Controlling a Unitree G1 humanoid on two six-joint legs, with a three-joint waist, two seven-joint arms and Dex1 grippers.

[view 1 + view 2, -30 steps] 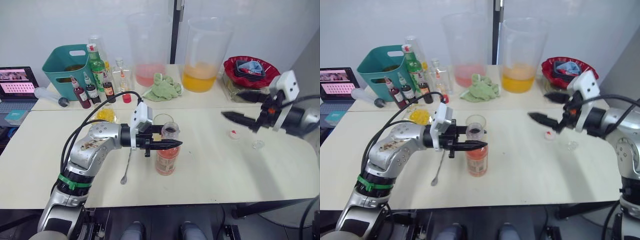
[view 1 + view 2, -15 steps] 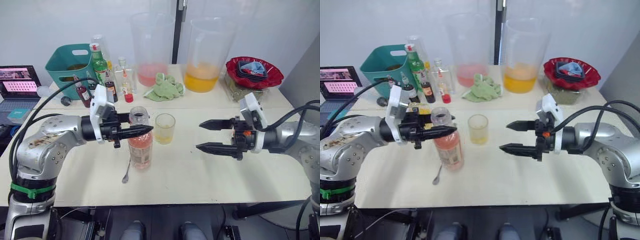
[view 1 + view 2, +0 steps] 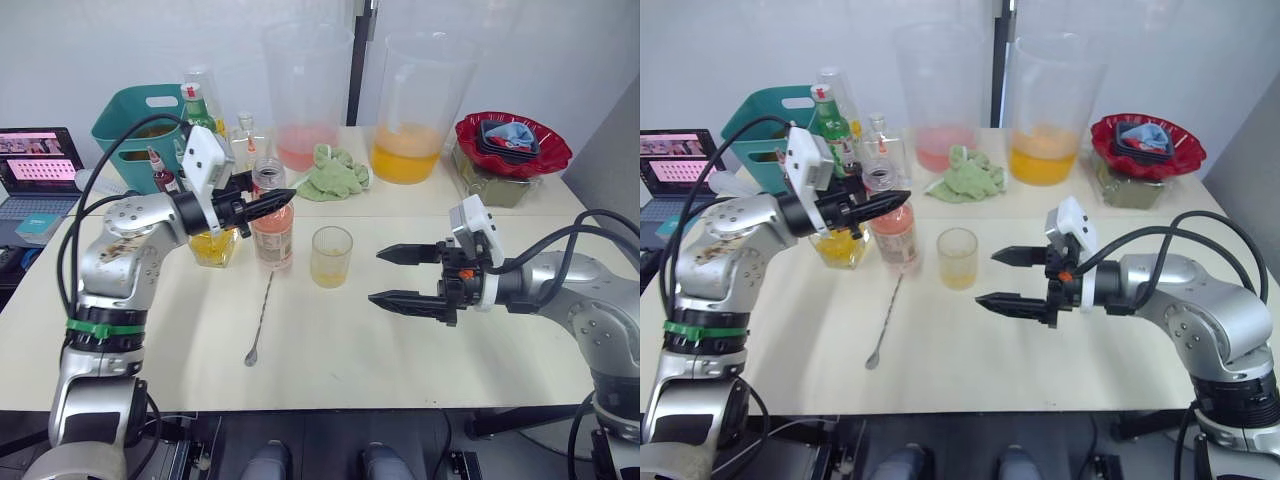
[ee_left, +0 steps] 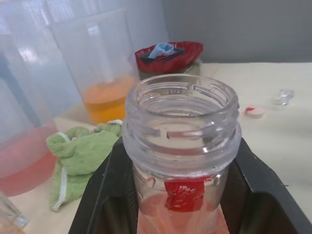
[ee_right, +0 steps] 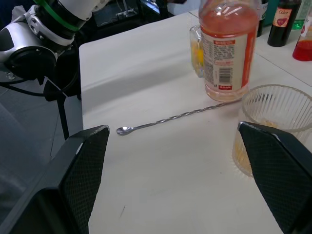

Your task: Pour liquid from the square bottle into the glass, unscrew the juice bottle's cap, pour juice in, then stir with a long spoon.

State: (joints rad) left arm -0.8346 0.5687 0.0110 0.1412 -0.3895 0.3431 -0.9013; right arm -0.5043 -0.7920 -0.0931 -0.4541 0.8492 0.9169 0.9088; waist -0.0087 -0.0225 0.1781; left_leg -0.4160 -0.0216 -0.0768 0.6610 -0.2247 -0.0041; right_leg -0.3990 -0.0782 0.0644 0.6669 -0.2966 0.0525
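Pink-orange juice bottle [image 3: 272,225], one, uncapped, upright just above surface [image 3: 420,350], clamped at neck by left hand [image 3: 268,203]; one glass [image 3: 331,256] just beside it; one long spoon [image 3: 262,317] lying flat in front; right hand [image 3: 384,276] fingers apart, empty; two pitchers behind.

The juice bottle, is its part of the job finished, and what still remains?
Done, it seems: the juice bottle has no cap, and the glass holds pale liquid. In hand: the left gripper grips the bottle's neck, upright beside the square bottle. Left: the long spoon lies untouched on the table, so stirring is not yet done. The right gripper is open near the glass.
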